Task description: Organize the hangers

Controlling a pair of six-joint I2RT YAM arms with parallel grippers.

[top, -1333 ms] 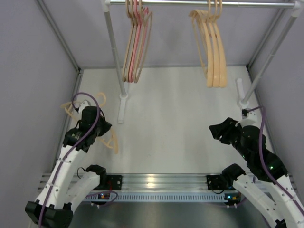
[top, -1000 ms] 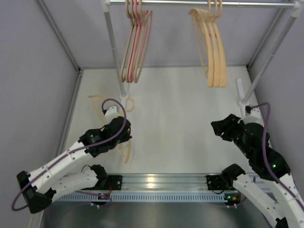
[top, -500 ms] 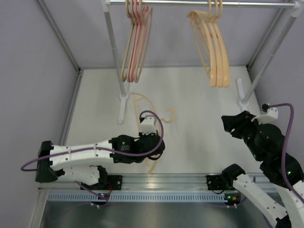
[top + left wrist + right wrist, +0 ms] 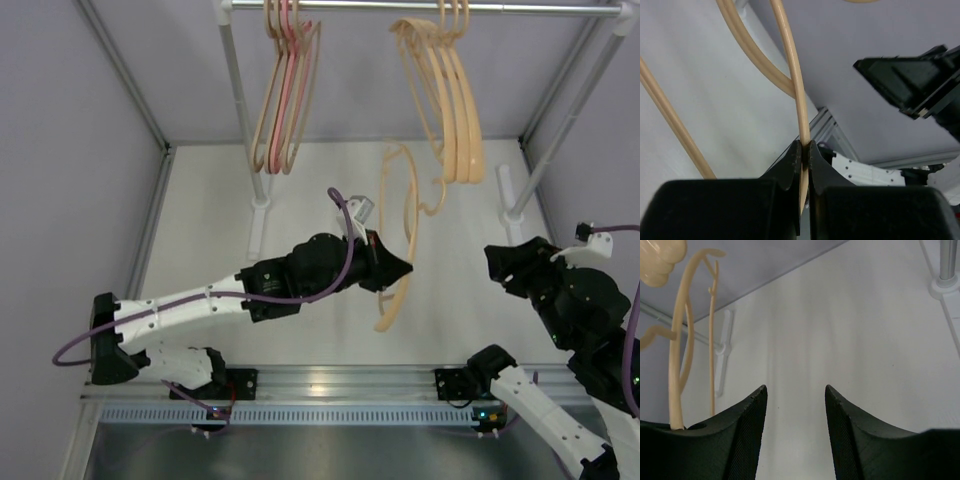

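Note:
My left gripper [image 4: 398,266] is shut on a beige hanger [image 4: 397,235] and holds it in the air over the middle of the table, hook toward the right. In the left wrist view the jaws [image 4: 802,147] pinch the thin hanger bar [image 4: 790,70]. A group of beige hangers with one pink hanger [image 4: 290,85] hangs at the left of the rail. Peach-tan hangers [image 4: 455,95] hang to the right. My right gripper [image 4: 505,262] is open and empty at the right; its wrist view shows the held hanger [image 4: 677,365] at left.
A metal rail [image 4: 420,8] runs across the top on two poles, left pole [image 4: 243,120] and right pole [image 4: 565,125], each on a white foot. Grey walls close in the left, right and back. An aluminium rail [image 4: 330,385] runs along the near edge.
My left arm swung from the left across to the middle, lifting the beige hanger off the table into the air. My right arm drew back to the right.

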